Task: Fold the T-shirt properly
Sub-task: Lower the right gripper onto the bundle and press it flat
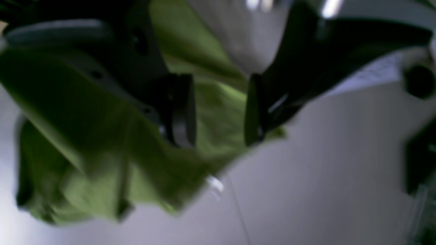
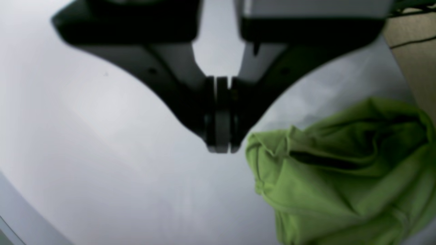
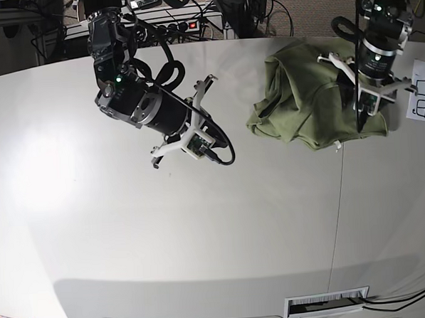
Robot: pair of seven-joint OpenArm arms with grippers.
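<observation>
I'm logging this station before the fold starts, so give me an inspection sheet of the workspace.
Surface: white table, seam down its right part.
Job's things: T-shirt crumpled in a heap, unfolded.
Clutter: printed sheet at the right edge.
Grippers: left gripper open above the shirt's edge, holding nothing; right gripper shut, empty, over bare table beside the shirt.
Cables: power strip and cords behind the table.
Surroundings: carpet beyond.
</observation>
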